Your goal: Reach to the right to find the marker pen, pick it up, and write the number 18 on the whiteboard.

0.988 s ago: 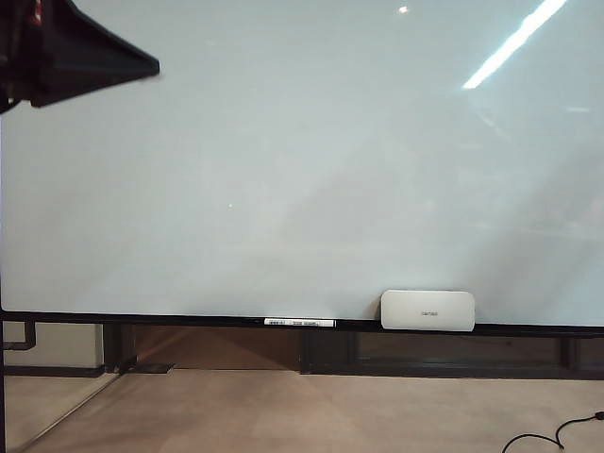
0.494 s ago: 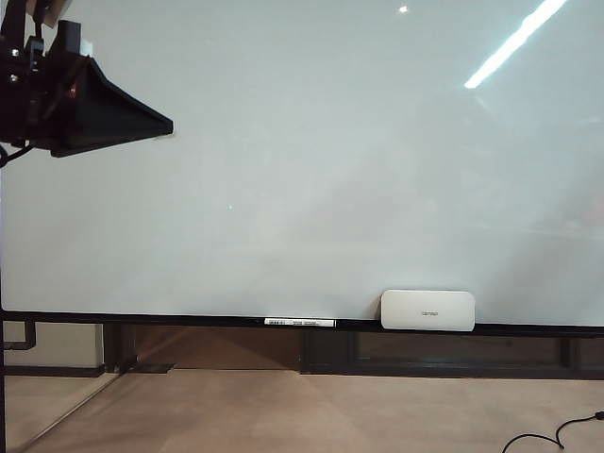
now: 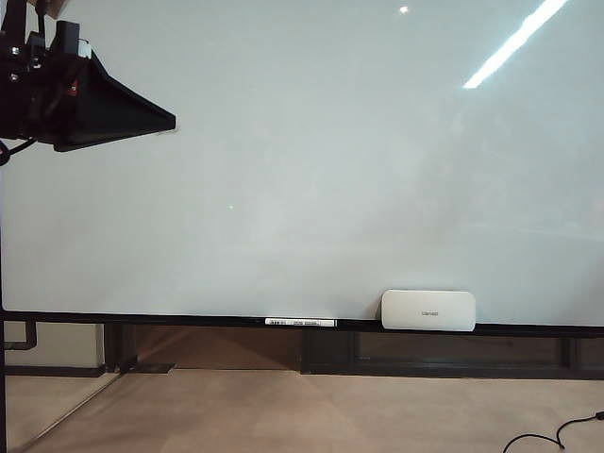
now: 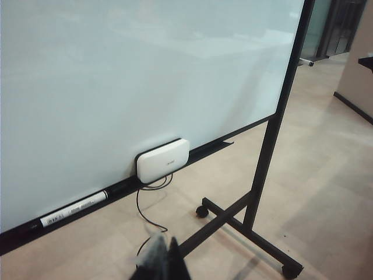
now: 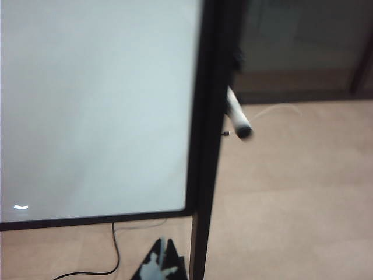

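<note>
1. Risk: the marker pen [image 5: 238, 116] juts out beyond the whiteboard [image 3: 311, 170] right edge frame. The right gripper [image 5: 163, 262] has its fingers together, empty; approaching like this would knock the pen off.
2. Left gripper [image 3: 165, 120]: near the top left corner, fingers together.
3. Change: the left gripper has dropped lower against the board. No 18 is written.

White eraser [image 3: 427, 310] on ledge, seemingly.
</note>
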{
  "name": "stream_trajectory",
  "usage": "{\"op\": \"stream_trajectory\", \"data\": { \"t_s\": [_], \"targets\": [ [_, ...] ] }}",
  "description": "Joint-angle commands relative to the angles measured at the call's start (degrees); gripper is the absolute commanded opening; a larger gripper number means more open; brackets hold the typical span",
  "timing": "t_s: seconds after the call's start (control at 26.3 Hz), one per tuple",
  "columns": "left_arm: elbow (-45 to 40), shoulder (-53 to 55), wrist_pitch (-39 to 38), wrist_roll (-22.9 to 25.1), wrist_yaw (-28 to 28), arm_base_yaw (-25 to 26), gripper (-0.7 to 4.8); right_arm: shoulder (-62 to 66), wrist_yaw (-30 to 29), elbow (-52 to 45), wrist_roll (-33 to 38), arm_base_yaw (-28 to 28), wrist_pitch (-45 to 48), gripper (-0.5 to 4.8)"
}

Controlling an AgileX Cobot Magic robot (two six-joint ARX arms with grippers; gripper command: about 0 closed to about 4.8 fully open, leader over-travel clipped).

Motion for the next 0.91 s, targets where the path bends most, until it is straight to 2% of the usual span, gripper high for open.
{"op": "stream_trajectory", "data": {
  "t_s": [0.04, 0.3, 0.61, 0.8, 0.91],
  "targets": [
    [0.2, 0.0, 0.0, 0.4, 0.2, 0.0, -0.05, 5.5, -1.2, 3.9, 3.9, -1.5, 1.7, 0.02],
    [0.2, 0.8, -1.2, 0.0, -2.9, 0.0, -0.05, 16.3, -1.7, 12.7, 4.0, -1.3, 5.6, 0.02],
    [0.2, 6.3, -1.7, -1.0, -3.7, -0.1, -0.05, 27.1, -9.6, 26.6, 7.2, -1.3, 6.6, 0.02],
    [0.2, 9.9, 2.2, -1.1, -4.8, -1.4, -0.05, 31.7, -10.0, 32.1, 7.9, -1.3, 7.0, 0.01],
    [0.2, 10.9, 4.4, -1.1, -6.5, -2.6, -0.05, 35.0, -10.0, 34.2, 11.3, -1.2, 11.3, 0.02]
  ]
}}
